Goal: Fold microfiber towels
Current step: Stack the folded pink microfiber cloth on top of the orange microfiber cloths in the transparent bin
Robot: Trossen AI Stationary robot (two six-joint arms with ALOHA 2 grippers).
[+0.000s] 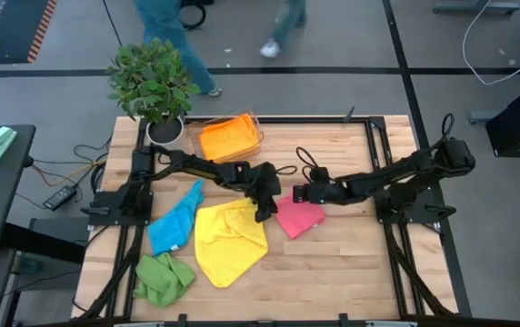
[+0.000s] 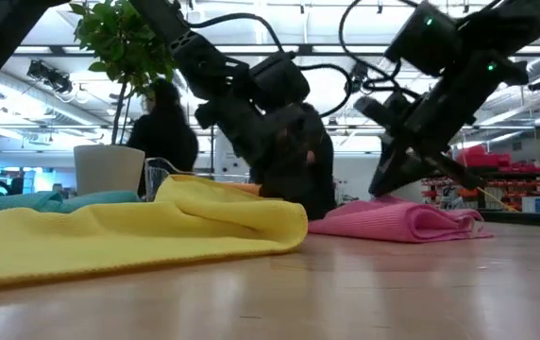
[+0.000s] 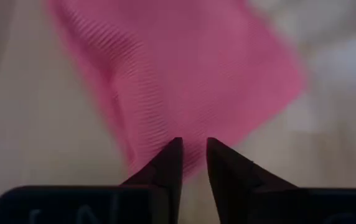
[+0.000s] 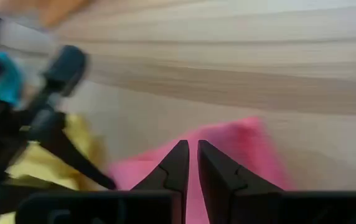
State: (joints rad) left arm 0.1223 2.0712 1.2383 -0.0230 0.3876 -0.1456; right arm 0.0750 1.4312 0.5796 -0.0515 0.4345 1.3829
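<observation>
Lying folded on the wooden bench, the soft pink microfiber towel runs diagonally — left claw narrowly parted, right claw nearly together, neither visibly clamping it.

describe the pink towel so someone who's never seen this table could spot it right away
On the wooden table, look near the middle, where both grippers meet. The pink towel lies folded there, just right of the big yellow towel. It is the only pink cloth, and the smallest, neatest one.
</observation>
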